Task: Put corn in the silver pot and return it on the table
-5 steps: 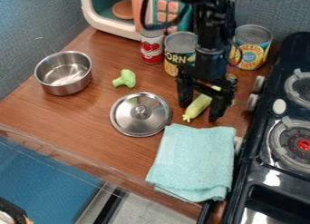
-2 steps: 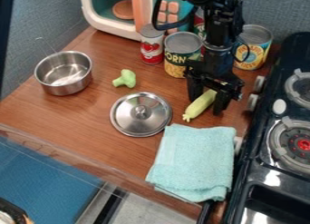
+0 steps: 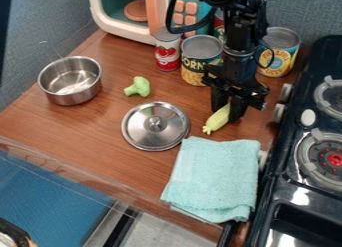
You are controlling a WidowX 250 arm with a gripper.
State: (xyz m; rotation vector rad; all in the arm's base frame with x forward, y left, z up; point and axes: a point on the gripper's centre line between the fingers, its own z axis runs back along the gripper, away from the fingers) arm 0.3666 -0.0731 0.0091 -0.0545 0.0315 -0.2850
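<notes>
At the far left of your wooden counter [image 3: 60, 128], the silver pot [image 3: 70, 89] stands upright and uncovered, its thin handle pointing toward the back wall. To its right, at the back edge, is a toy microwave [image 3: 120, 28] in white, peach and teal, with a round brown piece visible inside. In front of it, well apart from your gripper, lies a small green toy broccoli [image 3: 139, 86]. Nearer you and slightly right, a round silver lid [image 3: 155, 133] lies flat, knob up. Behind the lid stands a red and white can [image 3: 167, 51], and just right of that a wider can [image 3: 200, 66] with a yellow and dark label. A folded pale aqua towel [image 3: 214, 176] lies at the front, just beside the lid.

Right of the lid and behind the towel, your black gripper [image 3: 227, 114] hangs down, its two fingers closed around the yellow-green corn [image 3: 216, 122]. The corn slants, its narrow end toward the lid; you cannot tell whether it touches the counter. Behind the gripper, to the right, stands a blue and yellow can [image 3: 278, 56]. Along the right edge runs a black toy stove [image 3: 290, 193] with round burners.
</notes>
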